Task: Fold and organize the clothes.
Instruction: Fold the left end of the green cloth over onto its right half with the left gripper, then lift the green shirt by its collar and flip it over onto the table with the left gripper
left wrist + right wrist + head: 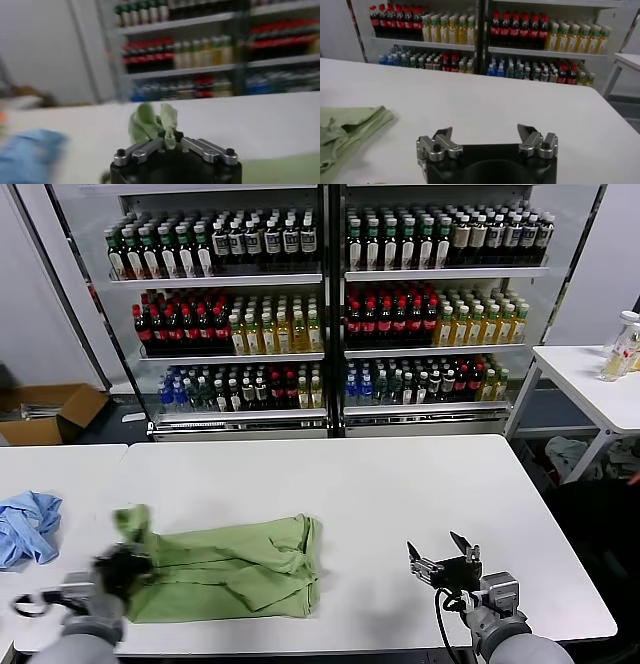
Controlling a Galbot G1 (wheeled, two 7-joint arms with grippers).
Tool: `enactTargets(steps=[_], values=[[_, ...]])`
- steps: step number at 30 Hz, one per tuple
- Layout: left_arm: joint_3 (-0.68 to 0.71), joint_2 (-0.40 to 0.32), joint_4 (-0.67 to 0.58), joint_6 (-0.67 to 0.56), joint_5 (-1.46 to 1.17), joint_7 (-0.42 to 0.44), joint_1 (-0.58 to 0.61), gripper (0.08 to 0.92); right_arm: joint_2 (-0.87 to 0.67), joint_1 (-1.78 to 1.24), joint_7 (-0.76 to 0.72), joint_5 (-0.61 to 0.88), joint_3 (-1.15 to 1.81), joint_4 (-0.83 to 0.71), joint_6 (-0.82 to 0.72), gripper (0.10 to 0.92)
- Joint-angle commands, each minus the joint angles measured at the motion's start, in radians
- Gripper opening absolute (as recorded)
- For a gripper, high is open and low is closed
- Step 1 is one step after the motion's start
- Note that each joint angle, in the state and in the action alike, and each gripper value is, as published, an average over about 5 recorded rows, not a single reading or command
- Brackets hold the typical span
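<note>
Overhead, a white bench (380,494) is seen filling the near part of the room, with a second white bench section (50,469) butted against it on the left. Behind it, glass-fronted shelving (330,304) is stocked with rows of bottles in red, yellow, green and dark colours. A cardboard box (50,412) is noted on the floor at far left, and a small white side table (590,384) carrying a few bottles stands at the right.

The green shirt (235,569) is found lying crumpled and partly folded on the bench, toward the near left edge. One corner of it is lifted and bunched at its left end. The left hand (125,569) is positioned at that end, and in the left wrist view its fingers (150,147) are closed together on a tuft of the shirt fabric (152,122). A blue garment (25,524) is recorded on the left bench section, apart from the shirt.

The right hand (442,556) is held over the near right part of the bench, well apart from the shirt, with its fingers (442,142) spread wide and nothing between them.

The left hand is blurred in the head view. Collar, buttons and print on the shirt cannot be made out. The blue garment is cut off by the frame edge.
</note>
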Motion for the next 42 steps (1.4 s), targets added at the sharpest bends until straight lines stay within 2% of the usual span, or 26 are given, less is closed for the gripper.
enactTargets(steps=[1, 9, 15, 18, 20, 22, 25, 28, 30, 34, 38, 42], values=[[0.406, -0.247, -0.011, -0.017, -0.067, 0.064, -0.100, 0.098, 0.003, 0.004, 0.001, -0.001, 0.004, -0.009, 0.000, 0.823], [0.390, -0.269, 0.114, -0.036, -0.036, 0.051, -0.175, 0.098, 0.005, 0.004, 0.001, -0.001, 0.003, -0.012, 0.000, 0.823], [0.438, -0.337, 0.135, -0.085, -0.021, 0.077, -0.207, 0.120, 0.006, 0.005, 0.003, -0.003, -0.001, -0.008, 0.000, 0.823], [0.452, -0.357, 0.102, -0.102, -0.012, 0.093, -0.204, 0.190, 0.007, 0.008, 0.004, -0.004, -0.006, -0.004, -0.001, 0.823], [0.432, -0.330, 0.046, -0.107, -0.009, 0.100, -0.178, 0.250, 0.004, 0.011, 0.003, -0.003, -0.008, -0.001, -0.001, 0.823], [0.370, -0.272, -0.026, -0.109, -0.007, 0.100, -0.131, 0.311, 0.001, 0.016, 0.001, -0.002, -0.008, -0.002, -0.001, 0.823], [0.197, -0.157, -0.073, -0.115, -0.001, 0.090, -0.041, 0.397, -0.001, 0.023, -0.002, 0.000, -0.008, -0.008, 0.000, 0.823], [0.009, -0.065, -0.001, -0.113, 0.022, 0.090, 0.035, 0.484, 0.002, 0.026, -0.007, -0.001, -0.011, -0.015, 0.000, 0.823], [-0.063, -0.039, 0.077, -0.112, 0.050, 0.095, 0.058, 0.536, 0.004, 0.027, -0.010, -0.001, -0.014, -0.021, 0.000, 0.823], [-0.080, -0.058, 0.183, -0.109, 0.075, 0.098, 0.055, 0.657, 0.003, 0.025, -0.012, -0.003, -0.014, -0.031, 0.000, 0.823], [-0.052, -0.090, 0.217, -0.104, 0.072, 0.099, 0.033, 0.766, -0.003, 0.019, -0.014, -0.003, -0.003, -0.033, 0.000, 0.823], [-0.053, -0.096, 0.242, -0.104, 0.035, 0.105, 0.010, 0.816, -0.004, 0.016, -0.014, -0.003, 0.004, -0.036, 0.000, 0.823]])
